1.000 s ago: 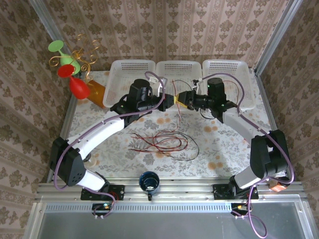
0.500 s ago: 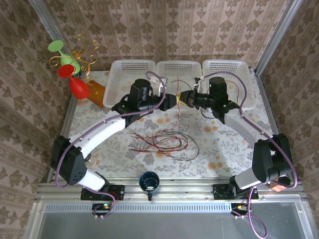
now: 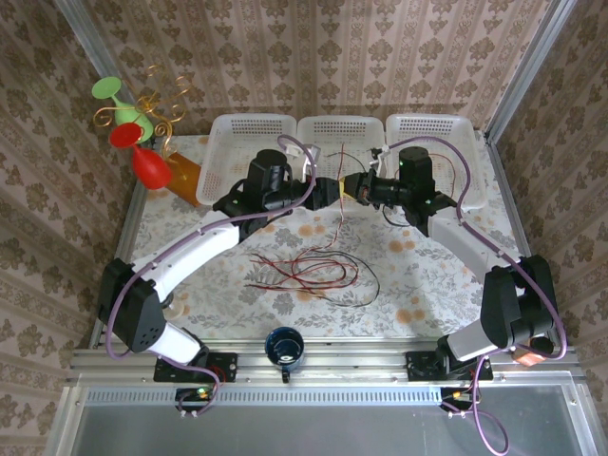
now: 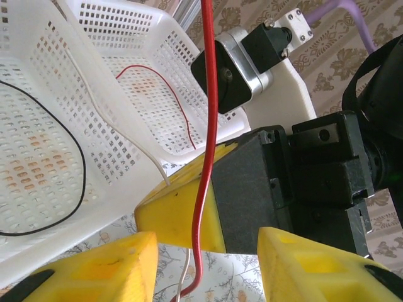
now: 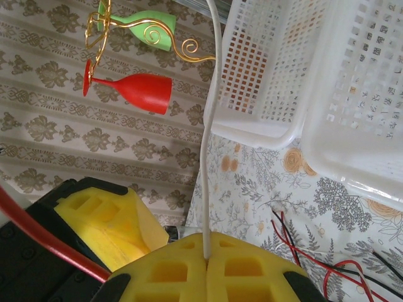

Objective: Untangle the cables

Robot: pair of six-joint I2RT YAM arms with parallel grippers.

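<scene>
My right gripper (image 5: 206, 258) pinches the white cable (image 5: 211, 126); my left gripper (image 4: 204, 267) stands released around the red cable (image 4: 205, 94). I should pull apart slowly, above the cables (image 3: 309, 271) on the table (image 3: 427, 285)

The white-shelled left arm (image 3: 190, 255) and right arm (image 3: 464, 237) reach inward, tips meeting. The yellow-foam-fingered left gripper (image 4: 208, 264) stands parted. The matching right gripper (image 5: 206, 261), just beyond those jaws, is pressed closed.
</scene>
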